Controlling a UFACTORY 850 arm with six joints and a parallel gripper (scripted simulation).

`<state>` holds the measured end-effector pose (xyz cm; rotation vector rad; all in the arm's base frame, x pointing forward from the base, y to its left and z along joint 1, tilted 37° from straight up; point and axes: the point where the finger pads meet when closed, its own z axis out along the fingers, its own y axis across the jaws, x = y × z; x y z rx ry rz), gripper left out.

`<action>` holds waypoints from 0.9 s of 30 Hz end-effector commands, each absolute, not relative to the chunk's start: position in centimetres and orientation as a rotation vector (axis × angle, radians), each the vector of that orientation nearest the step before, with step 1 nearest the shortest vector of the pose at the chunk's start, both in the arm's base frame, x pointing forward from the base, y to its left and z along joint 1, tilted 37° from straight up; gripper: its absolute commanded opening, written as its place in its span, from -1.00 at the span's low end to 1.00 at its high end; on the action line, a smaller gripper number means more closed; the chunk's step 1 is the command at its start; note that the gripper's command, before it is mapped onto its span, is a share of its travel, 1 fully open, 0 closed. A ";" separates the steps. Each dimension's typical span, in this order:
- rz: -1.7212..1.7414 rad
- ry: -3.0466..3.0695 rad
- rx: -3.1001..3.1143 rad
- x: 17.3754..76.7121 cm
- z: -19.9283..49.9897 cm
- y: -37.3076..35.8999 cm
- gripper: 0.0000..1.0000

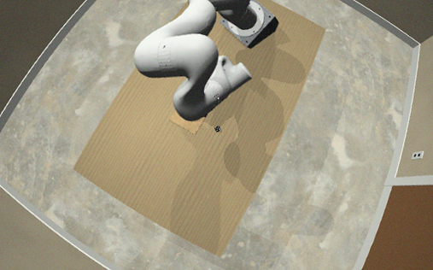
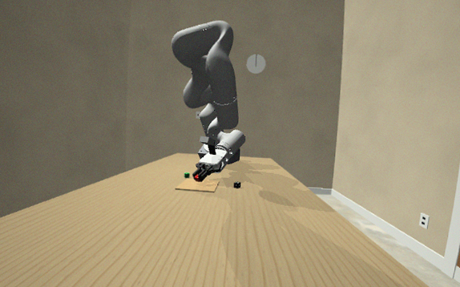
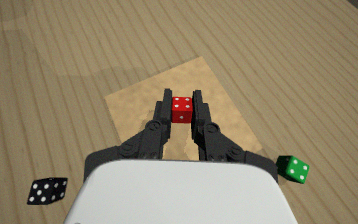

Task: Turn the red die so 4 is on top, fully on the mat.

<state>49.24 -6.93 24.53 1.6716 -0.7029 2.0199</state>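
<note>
Wrist view: the gripper [image 3: 182, 111] has its dark fingers clenched on the red die [image 3: 182, 109], held above the tan mat [image 3: 135, 100], well in from the table's edges. The face toward the camera shows four pips. The die looks small, light, rigid and sharp-cornered with smooth faces; I judge it could slip or pivot unless pinched squarely on two opposite flat faces, as here. The mat seems thin and grainy, the table [image 3: 60, 75] ridged wood. A green die [image 3: 293, 169] and a black die [image 3: 47, 190] lie off the mat.
</note>
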 end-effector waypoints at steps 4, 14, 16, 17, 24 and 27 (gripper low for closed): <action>2.021 -0.703 1.671 49.2 24.6 -6.9 -0.69; 2.021 -0.703 1.671 49.4 24.3 -7.0 -0.69; 2.021 -0.703 1.671 49.5 24.2 -7.0 -0.69; 2.021 -0.703 1.671 49.5 24.2 -7.1 -0.69; 2.021 -0.703 1.671 49.7 23.9 -7.2 -0.69; 2.021 -0.703 1.671 49.8 23.7 -7.2 -0.69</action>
